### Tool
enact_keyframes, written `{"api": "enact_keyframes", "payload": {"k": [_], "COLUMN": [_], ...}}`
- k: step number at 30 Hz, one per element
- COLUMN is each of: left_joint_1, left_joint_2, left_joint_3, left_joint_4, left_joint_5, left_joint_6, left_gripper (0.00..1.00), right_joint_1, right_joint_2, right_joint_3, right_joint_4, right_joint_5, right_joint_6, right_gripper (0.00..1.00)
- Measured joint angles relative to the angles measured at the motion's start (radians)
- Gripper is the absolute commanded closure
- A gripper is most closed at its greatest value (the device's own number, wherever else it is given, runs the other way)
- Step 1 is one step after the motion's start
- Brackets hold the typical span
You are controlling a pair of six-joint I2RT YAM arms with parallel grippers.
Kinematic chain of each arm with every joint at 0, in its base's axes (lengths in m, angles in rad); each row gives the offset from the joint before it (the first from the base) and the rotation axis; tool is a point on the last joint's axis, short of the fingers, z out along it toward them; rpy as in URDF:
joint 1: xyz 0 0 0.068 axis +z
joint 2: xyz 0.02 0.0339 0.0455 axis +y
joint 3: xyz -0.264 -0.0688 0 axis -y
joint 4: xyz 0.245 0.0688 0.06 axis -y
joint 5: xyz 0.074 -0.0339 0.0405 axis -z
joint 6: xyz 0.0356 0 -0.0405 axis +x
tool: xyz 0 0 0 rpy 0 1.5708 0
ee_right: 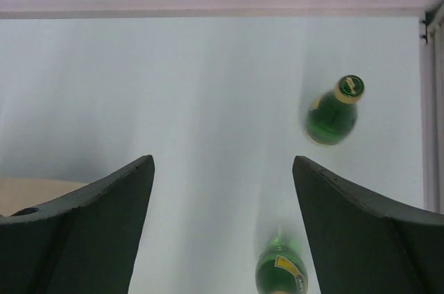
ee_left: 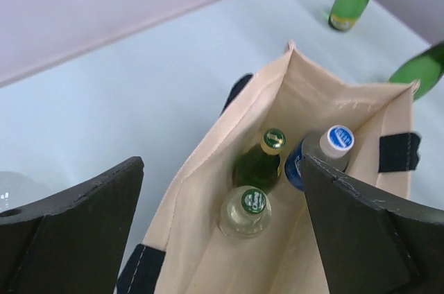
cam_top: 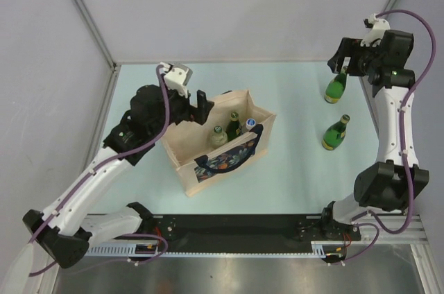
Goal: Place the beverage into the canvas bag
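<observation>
While the canvas bag point(cam_top: 189, 147) stands upright left of the surface's point(cam_top: 291, 176) middle with three bottles point(cam_top: 233, 127) inside, the left hand point(cam_top: 202, 105) hangs over its far end, spread wide and empty. One green bottle point(cam_top: 335, 133) stands near the right edge. A second green bottle point(cam_top: 336, 88) stands toward the far right corner, close by the right hand point(cam_top: 345, 64), which is also wide and empty.

The pale blue surface point(cam_top: 291, 169) carried the canvas bag point(cam_top: 186, 147) standing upright left of centre, while well apart on the right stood a far green bottle point(cam_top: 336, 88) and a nearer green bottle point(cam_top: 335, 134), both upright.
</observation>
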Motion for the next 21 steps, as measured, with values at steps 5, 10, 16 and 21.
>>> {"api": "enact_keyframes", "payload": {"k": [5,10,16,21], "left_joint_1": [0.0,0.0,0.0,0.0], "left_joint_2": [-0.061,-0.114,-0.192,-0.209], "left_joint_3": [0.034,0.034,0.034,0.033], "left_joint_4": [-0.005,-0.042,-0.05,-0.047], "left_joint_5": [-0.053,-0.097,-0.138,-0.153], "left_joint_6": [-0.031,-0.061,-0.079,-0.081], "left_gripper": [0.0,0.0,0.0,0.0], "right_joint_1": [-0.043,-0.093,-0.103,-0.097], "right_joint_2": [0.117,0.244,0.372,0.476], "right_joint_3": [0.046,0.125,0.194,0.275], "right_joint_4": [-0.026,-0.05,-0.059,-0.072], "right_joint_5": [0.092,0.081,0.072,0.076], "right_joint_6": [0.018,0.014,-0.047,-0.081], "right_gripper": [0.13,0.14,0.21,0.26]}}
